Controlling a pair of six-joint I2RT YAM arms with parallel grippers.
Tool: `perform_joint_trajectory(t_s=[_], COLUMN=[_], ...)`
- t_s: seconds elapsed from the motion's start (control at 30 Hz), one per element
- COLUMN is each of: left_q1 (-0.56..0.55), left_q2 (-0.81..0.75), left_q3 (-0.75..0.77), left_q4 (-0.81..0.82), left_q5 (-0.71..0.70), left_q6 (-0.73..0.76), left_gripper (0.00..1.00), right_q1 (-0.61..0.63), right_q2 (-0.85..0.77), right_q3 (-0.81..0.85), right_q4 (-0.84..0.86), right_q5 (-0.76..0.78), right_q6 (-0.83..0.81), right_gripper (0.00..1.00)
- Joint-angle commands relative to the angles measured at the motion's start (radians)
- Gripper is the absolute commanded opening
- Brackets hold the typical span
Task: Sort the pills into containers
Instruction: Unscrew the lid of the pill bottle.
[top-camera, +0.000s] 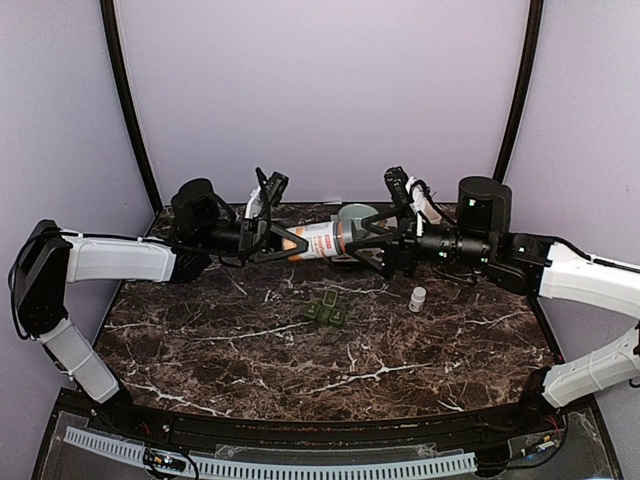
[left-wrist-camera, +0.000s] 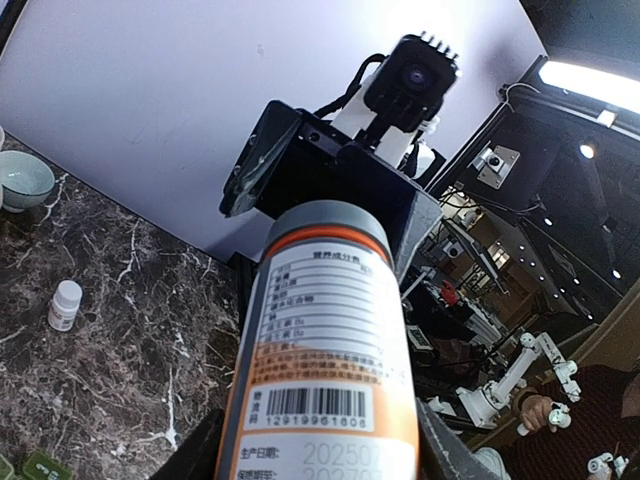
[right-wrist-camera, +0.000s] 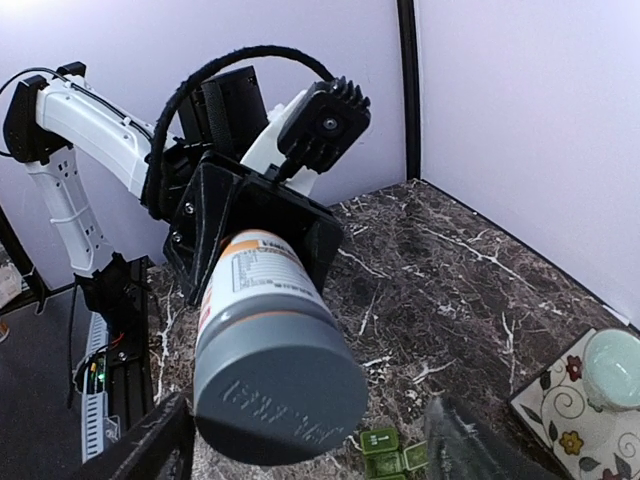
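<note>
An orange bottle (top-camera: 315, 242) with a white label and a grey cap hangs sideways above the back of the marble table. My left gripper (top-camera: 278, 243) is shut on its body; in the left wrist view the bottle (left-wrist-camera: 325, 340) fills the space between both fingers. My right gripper (top-camera: 358, 247) stands open around the grey cap (right-wrist-camera: 280, 395), and in the right wrist view a gap shows beside the right finger (right-wrist-camera: 465, 445). The containers, a small dark green pill box (top-camera: 327, 310), lie on the table below the bottle. The pills are too small to see in any view.
A small white bottle (top-camera: 417, 298) stands right of the pill box. A pale green bowl (top-camera: 357, 214) sits at the back on a flowered mat (right-wrist-camera: 560, 405). Purple walls enclose the table on the back and sides.
</note>
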Motion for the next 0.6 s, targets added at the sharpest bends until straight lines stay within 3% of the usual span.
perform_joint_trajectory(t_s=[0.0, 0.23, 0.57], left_q1=[0.016, 0.016, -0.002], left_q2=[-0.048, -0.076, -0.118], left_q3=[0.029, 0.022, 0.035], left_q4=[-0.013, -0.118, -0.309], left_q5=[0.012, -0.035, -0.133], left_q6=[0.076, 0.188, 0.439], left_gripper=[0.05, 0.05, 0.05], right_q1=[-0.007, -0.009, -0.025], right_q2=[-0.022, -0.042, 0.078], right_q3=[-0.003, 0.012, 0.058], right_q4=[0.015, 0.025, 0.074], right_q5=[0.049, 0.055, -0.015], right_q6=[0.033, 0.178, 0.669], right_gripper=[0.86, 0.93, 0.88])
